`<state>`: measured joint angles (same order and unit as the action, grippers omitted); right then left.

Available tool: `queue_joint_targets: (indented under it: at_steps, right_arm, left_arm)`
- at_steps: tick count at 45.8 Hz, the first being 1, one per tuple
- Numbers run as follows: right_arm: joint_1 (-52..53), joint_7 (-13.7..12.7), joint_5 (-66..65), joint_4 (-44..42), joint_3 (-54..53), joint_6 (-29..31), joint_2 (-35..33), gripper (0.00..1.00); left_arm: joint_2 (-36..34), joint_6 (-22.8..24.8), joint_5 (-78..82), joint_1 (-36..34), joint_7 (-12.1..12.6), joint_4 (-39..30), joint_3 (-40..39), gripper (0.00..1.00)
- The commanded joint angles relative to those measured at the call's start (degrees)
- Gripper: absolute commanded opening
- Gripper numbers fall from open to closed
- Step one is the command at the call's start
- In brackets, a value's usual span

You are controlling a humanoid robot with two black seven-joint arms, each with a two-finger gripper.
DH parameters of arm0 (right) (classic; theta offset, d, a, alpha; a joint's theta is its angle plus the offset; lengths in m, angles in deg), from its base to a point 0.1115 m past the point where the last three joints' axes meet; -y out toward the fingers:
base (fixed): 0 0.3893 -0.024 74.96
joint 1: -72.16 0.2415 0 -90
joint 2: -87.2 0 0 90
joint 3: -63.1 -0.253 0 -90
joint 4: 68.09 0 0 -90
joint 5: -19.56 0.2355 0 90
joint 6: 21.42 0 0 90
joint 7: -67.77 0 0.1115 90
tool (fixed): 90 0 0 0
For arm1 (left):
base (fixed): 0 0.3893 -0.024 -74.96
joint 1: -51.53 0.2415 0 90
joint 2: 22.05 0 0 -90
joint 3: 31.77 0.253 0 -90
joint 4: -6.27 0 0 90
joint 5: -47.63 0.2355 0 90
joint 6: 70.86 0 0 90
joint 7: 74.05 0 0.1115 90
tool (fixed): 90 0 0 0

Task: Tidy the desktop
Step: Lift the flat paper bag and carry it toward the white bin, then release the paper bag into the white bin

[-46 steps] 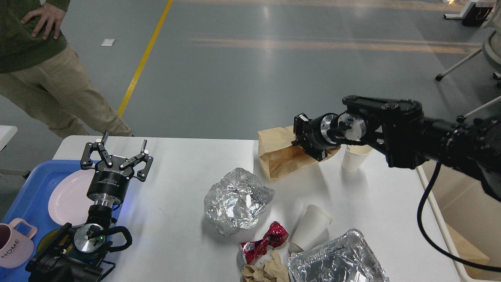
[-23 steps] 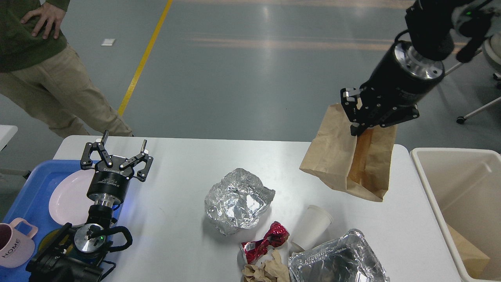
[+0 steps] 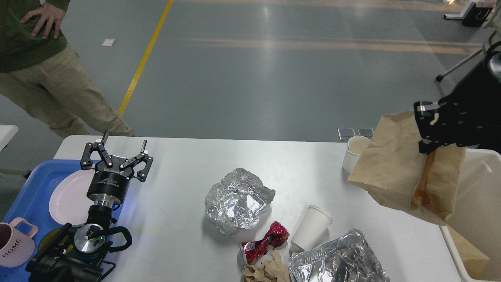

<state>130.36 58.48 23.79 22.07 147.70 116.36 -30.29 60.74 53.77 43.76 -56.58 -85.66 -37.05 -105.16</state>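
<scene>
Disposal step: right gripper (image 3: 424, 127), jaws clamped on brown paper bag (image 3: 407, 168), holds it over the beige bin (image 3: 475, 203) beside the littered white surface (image 3: 176, 219); next, release. Left gripper (image 3: 117, 154) jaws wide.

Large white desktop (image 3: 184, 235) with rounded corners, matte, level, spanning the lower view.

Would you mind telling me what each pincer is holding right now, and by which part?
The right pincer grips the brown paper bag by its top edge. The left pincer is open and holds nothing.
</scene>
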Motion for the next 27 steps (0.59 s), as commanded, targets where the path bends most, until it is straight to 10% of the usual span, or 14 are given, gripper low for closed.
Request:
queue_joint_targets:
  at_steps: [1, 14, 27]
  right_arm:
    - [-4.1, -0.6, -3.1, -4.5, 2.7, -1.9, -8.0, 0.00]
    - [-26.7, -0.6, -8.0, -21.5, 0.7, -13.4, -23.0, 0.00]
    - [-62.5, -0.2, -7.8, -40.1, -17.9, -29.8, -23.8, 0.00]
  left_arm:
    - [0.0, 0.0, 0.0, 0.0, 0.0, 0.0, 0.0, 0.96]
    - [0.0, 0.0, 0.0, 0.0, 0.0, 0.0, 0.0, 0.96]
    - [0.0, 0.0, 0.0, 0.0, 0.0, 0.0, 0.0, 0.96]
